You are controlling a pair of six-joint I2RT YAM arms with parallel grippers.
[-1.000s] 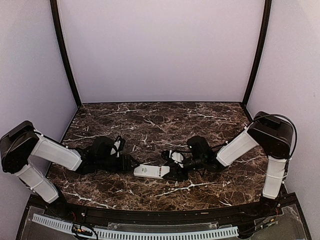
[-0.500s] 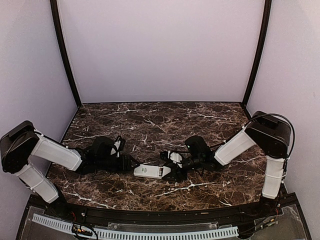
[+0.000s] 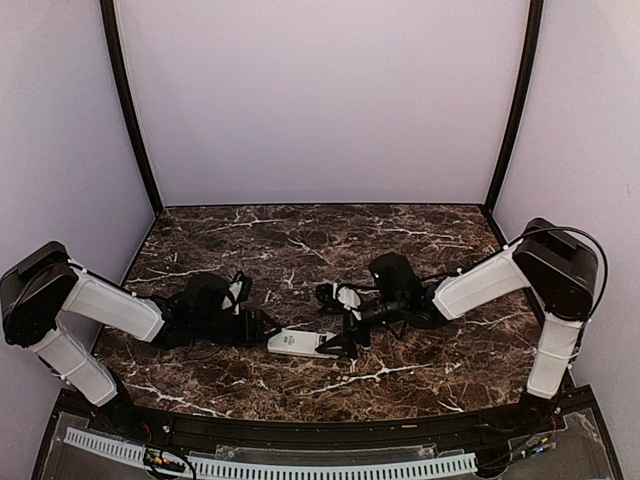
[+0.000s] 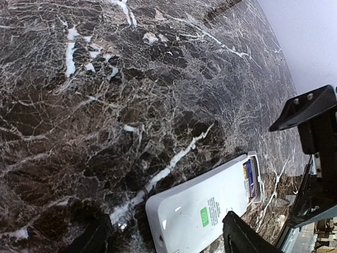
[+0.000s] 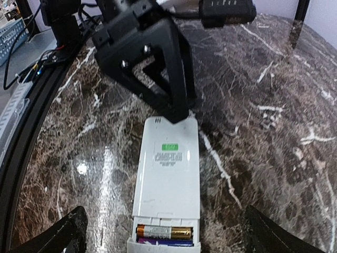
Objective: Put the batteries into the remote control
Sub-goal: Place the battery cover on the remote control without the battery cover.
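Dark veined marble forms the table (image 3: 300,240), and toward its near edge lies one remote control (image 5: 168,168), back up, its uncovered compartment facing the right arm. Two batteries (image 5: 164,232) sit there, one gold and one purple alongside. Around that end the right claw (image 5: 163,213) hangs spread wide, holding nothing, probably leaving the cells clear. At the opposite end the left claw (image 4: 167,221) straddles the casing, apparently to brace it. Marble shows between one finger and the plastic, so it stands parted, not clamped. Beyond, lilac walls (image 3: 320,100) close the booth.
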